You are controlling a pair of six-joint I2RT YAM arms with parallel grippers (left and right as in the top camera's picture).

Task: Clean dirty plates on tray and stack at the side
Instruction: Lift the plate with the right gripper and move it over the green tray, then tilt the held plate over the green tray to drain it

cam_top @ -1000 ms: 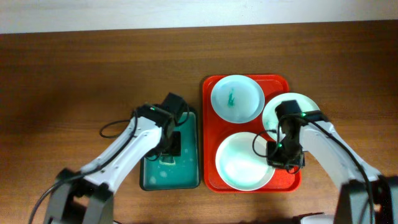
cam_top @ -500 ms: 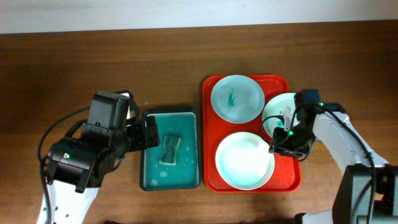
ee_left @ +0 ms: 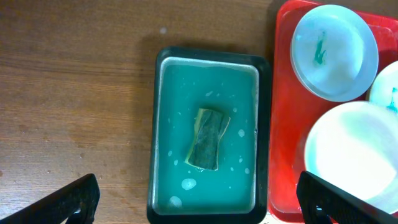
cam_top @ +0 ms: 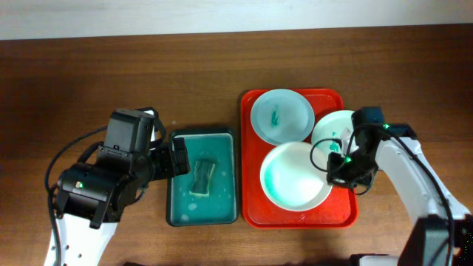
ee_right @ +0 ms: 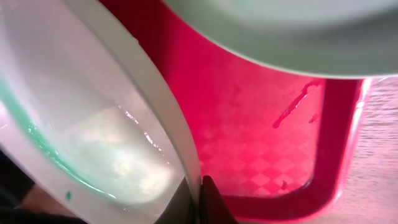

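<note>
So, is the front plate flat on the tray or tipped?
Tipped: right gripper pinches the front plate, that rim raised above the tray.

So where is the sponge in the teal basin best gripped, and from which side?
Pinch the sponge across its narrowed middle, coming straight down from above. It lies flat, clear of the basin walls, and its long sides curve inward there.

No legible text, label, brand name, number or sign is found in any view. The green marks on the plates (cam_top: 284, 122) are recognised as smears only, not as characters.
</note>
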